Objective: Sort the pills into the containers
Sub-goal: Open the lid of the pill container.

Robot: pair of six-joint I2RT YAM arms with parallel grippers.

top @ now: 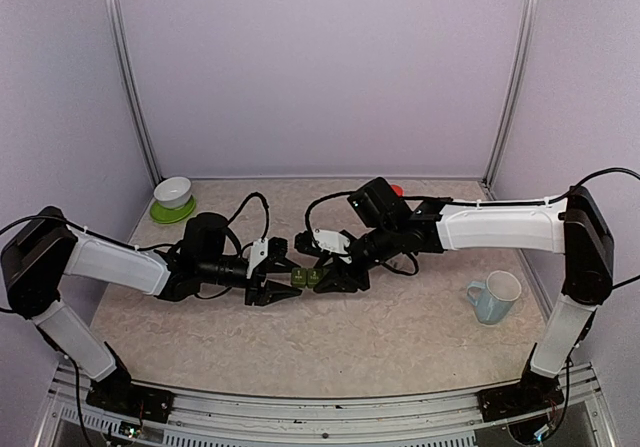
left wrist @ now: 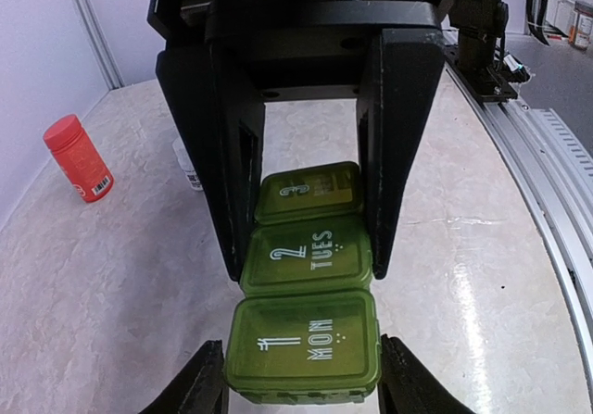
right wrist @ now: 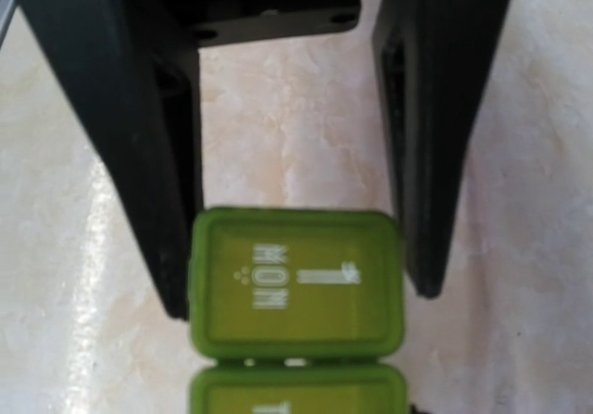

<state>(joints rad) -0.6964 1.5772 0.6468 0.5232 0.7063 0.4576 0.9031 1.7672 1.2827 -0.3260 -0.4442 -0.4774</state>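
The containers are a green strip of three lidded compartments held above the table between both arms. In the left wrist view the lids of the containers read 1 MON, 2 TUES and 3. My right gripper is shut on the strip, its fingers pressed to the sides of the TUES compartment. My left gripper is open, straddling the MON end with its fingers close to both sides. The right wrist view shows the containers from the other end, with the left gripper around MON. No pills show.
A red-orange bottle stands behind the right gripper, with a white bottle partly hidden beside it. A white bowl sits on a green saucer at the back left. A pale blue mug stands at the right.
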